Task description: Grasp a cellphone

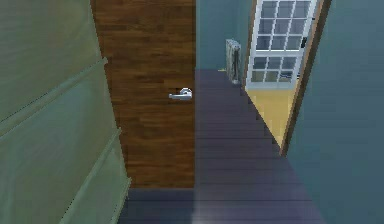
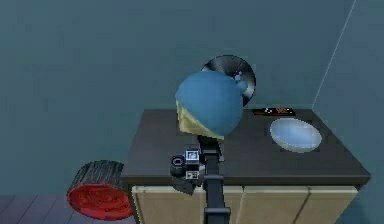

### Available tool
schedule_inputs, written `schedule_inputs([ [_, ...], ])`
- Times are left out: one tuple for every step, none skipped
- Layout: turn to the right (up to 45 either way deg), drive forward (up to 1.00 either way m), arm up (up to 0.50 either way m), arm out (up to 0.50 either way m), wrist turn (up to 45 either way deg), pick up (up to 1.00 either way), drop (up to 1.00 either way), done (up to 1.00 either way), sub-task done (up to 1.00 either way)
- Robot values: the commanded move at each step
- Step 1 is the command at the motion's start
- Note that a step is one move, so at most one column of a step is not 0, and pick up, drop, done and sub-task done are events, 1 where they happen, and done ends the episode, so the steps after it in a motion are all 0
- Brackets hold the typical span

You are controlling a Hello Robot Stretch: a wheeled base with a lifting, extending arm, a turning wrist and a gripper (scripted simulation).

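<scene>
Ahead, a wooden door (image 1: 150, 90) carries a lever handle (image 1: 181, 95). To the side, the gripper (image 2: 184, 166) sits at a dark-topped cabinet (image 2: 160, 140). I cannot tell its grip or whether it holds anything. A small flat dark thing (image 2: 277, 110), perhaps the cellphone, lies just behind a pale bowl (image 2: 294, 134).

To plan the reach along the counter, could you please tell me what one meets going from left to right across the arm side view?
Red round disc with a dark rim → large blue ball on a pale base → shallow pale-blue bowl.
</scene>
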Motion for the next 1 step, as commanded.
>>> schedule_inputs([
  [0.0,0.00,0.10,0.00,0.0,0.00,0.00,0.00,0.00],
])
